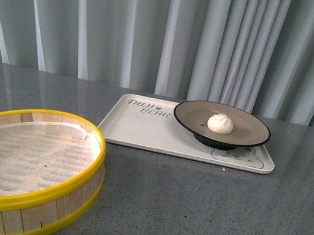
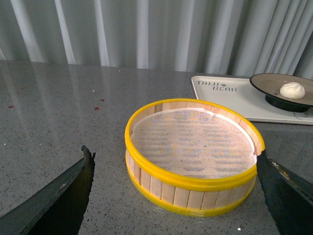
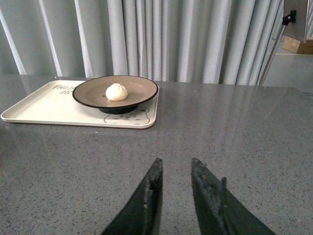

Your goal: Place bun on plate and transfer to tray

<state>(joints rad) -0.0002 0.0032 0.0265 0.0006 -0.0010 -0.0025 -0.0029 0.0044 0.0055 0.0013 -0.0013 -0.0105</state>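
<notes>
The cream-white bun [image 1: 220, 123] lies on the beige-grey plate [image 1: 250, 129] with a black rim. That plate stands on the right part of the cream tray [image 1: 143, 128] with "Bear" lettering. In the right wrist view the bun [image 3: 117, 91], plate [image 3: 142, 89] and tray [image 3: 44, 105] sit well beyond my right gripper [image 3: 176, 162], which is open and holds nothing over bare table. My left gripper [image 2: 174, 152] is open, its fingers either side of the bamboo steamer without touching it; bun [image 2: 292, 90], plate [image 2: 266, 83] and tray [image 2: 220, 93] lie far off. Neither gripper shows in the front view.
A round yellow-rimmed bamboo steamer [image 1: 26, 163] with a white cloth liner stands at the near left, seen too in the left wrist view [image 2: 193, 152]. Grey curtains [image 1: 170, 31] hang behind the speckled grey table [image 1: 202, 213]. A stand [image 3: 279, 39] rises at the far right.
</notes>
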